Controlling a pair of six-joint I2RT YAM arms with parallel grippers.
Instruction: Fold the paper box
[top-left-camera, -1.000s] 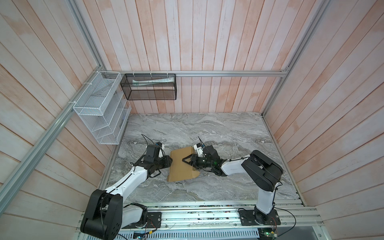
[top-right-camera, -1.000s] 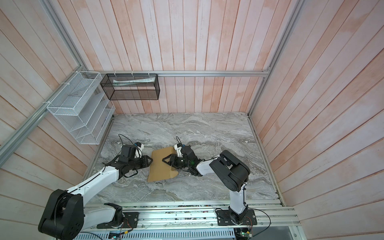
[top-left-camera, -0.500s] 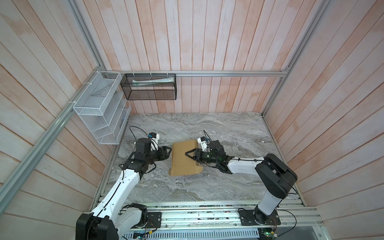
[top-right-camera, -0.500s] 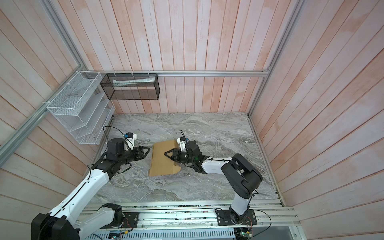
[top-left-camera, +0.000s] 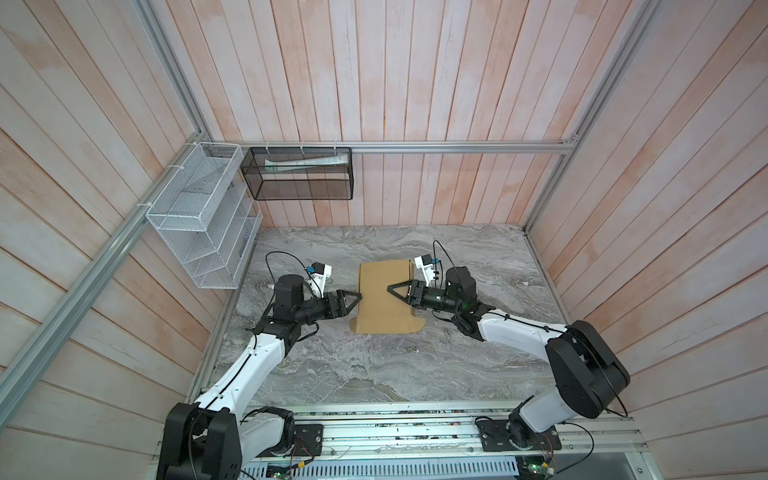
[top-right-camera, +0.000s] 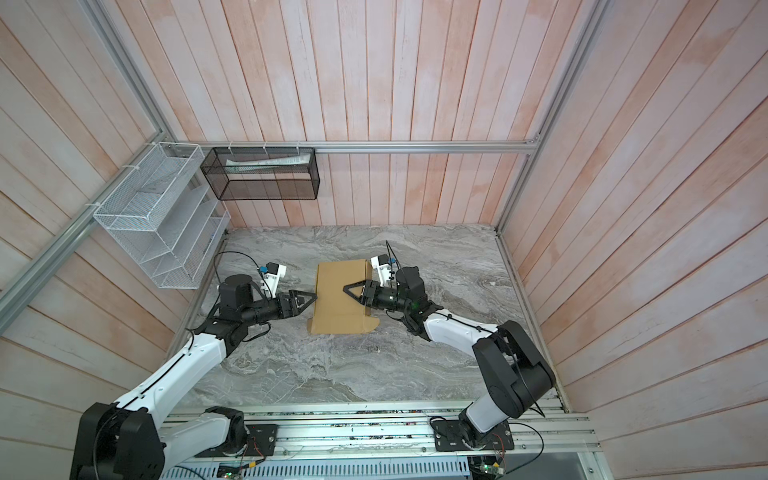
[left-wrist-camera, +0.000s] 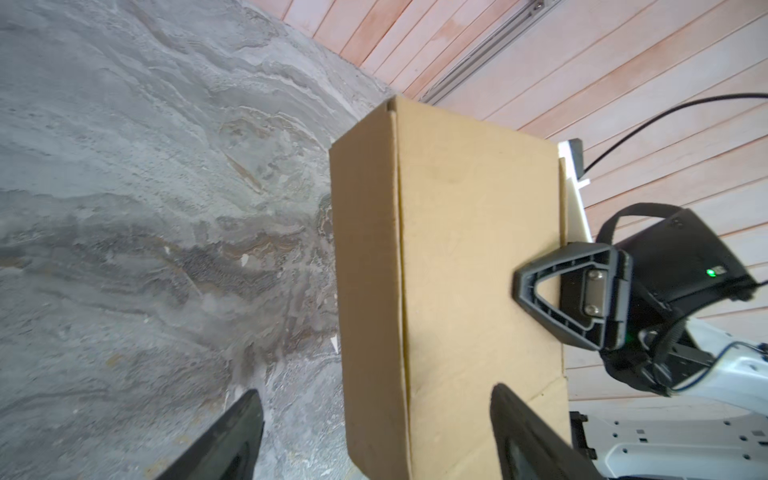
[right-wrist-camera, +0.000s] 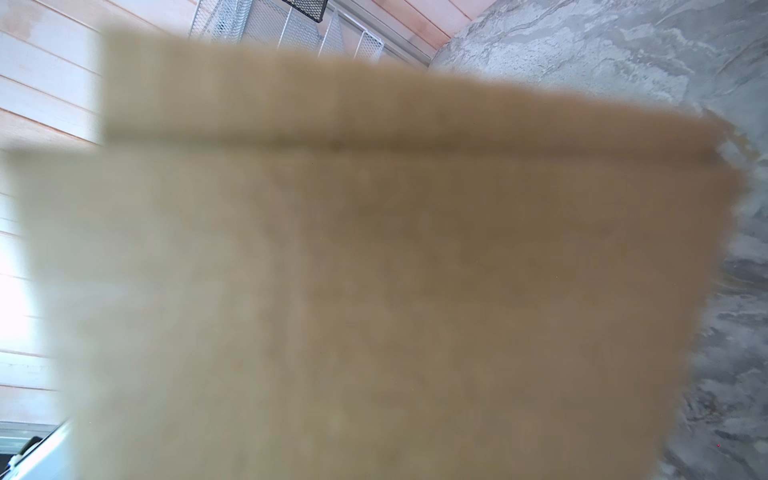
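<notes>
The paper box (top-left-camera: 382, 309) is plain brown cardboard, folded into a shallow box held up above the marble table by my right gripper, with a tab sticking out at each near corner in both top views (top-right-camera: 337, 313). My left gripper (top-left-camera: 353, 297) is open at the box's left edge. In the left wrist view its fingers straddle that edge (left-wrist-camera: 376, 386), one over the table and one over the top panel, touching nothing. My right gripper (top-left-camera: 392, 289) reaches in from the right with one finger (left-wrist-camera: 540, 291) flat on the top panel and the other hidden. Blurred cardboard (right-wrist-camera: 374, 270) fills the right wrist view.
A white wire rack (top-left-camera: 199, 232) hangs on the left wall and a black mesh basket (top-left-camera: 299, 174) on the back wall, both above the table. Grey marble table (top-left-camera: 374, 374) stretches in front of the box, with wooden walls on three sides.
The right gripper carried the box farther back and turned it square to the table. The left gripper opened wide and now stands at the box's left edge.
</notes>
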